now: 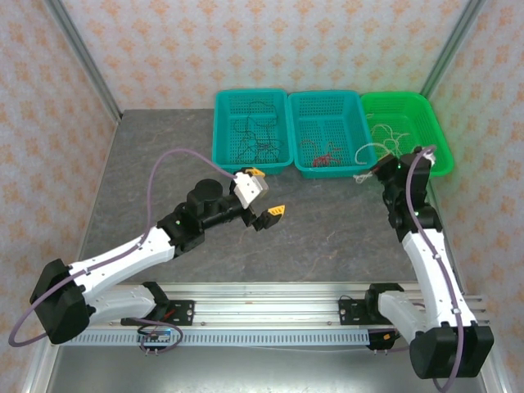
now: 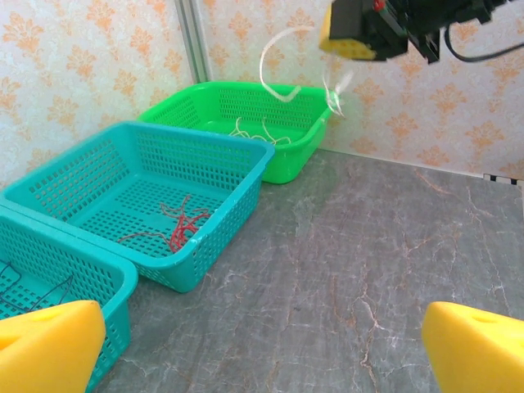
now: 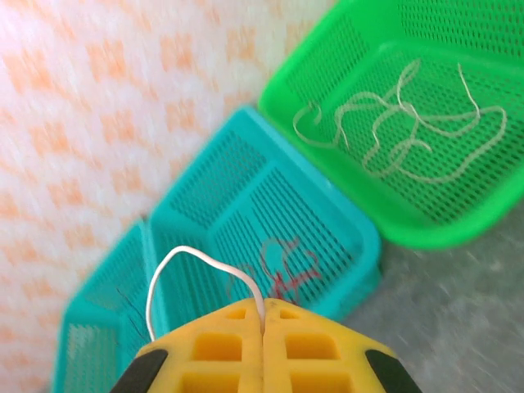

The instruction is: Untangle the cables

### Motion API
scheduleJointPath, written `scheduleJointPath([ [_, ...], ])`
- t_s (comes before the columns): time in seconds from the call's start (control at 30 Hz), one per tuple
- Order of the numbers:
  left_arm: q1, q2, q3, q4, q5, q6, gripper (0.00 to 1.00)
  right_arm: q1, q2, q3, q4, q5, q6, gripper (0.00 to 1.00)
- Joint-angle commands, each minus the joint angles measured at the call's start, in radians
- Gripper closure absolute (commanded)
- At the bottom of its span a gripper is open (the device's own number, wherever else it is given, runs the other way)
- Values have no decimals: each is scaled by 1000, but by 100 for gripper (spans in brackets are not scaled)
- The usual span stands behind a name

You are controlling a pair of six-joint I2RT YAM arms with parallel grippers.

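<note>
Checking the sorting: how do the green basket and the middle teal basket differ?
The green plastic mesh basket stands rightmost in the row; the middle teal plastic mesh basket sits mid-row. The green one holds thin white wires, the teal one thin red wires. Both are rectangular and perforated.

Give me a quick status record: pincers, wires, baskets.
left pincer: open, empty, over the table
right pincer: shut on a white wire, by the near-left corner of the green basket
black wires: in the left teal basket
red wires: in the middle teal basket
other white wires: in the green basket
</note>
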Motion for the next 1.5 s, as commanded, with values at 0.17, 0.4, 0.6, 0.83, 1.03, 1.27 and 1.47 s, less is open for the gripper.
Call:
scheduleJointPath([
  [0.17,-16,-108,-21,11,-40,-22,0,-203,235,53,389,-39,258,100],
  [0.4,-16,-141,-41,-25,-238,-73,0,-271,530,193,397,-57,231,100],
  [0.6,-16,-115,-4,-156,-553,-137,0,-289,635,299,307,-65,145,45],
  [0.83,61,-156,-89,-124,-760,-216,0,-279,469,188,250,-176,4,35],
  [1.03,309,-197,-199,-117,-887,-332,0,-115,186,-90,209,101,-315,29],
  [1.27,440,-92,-289,31,-944,-166,0,22,229,-335,437,340,-441,23],
  [1.47,532,34,-295,141,-792,-143,0,49,433,-343,662,388,-529,16],
])
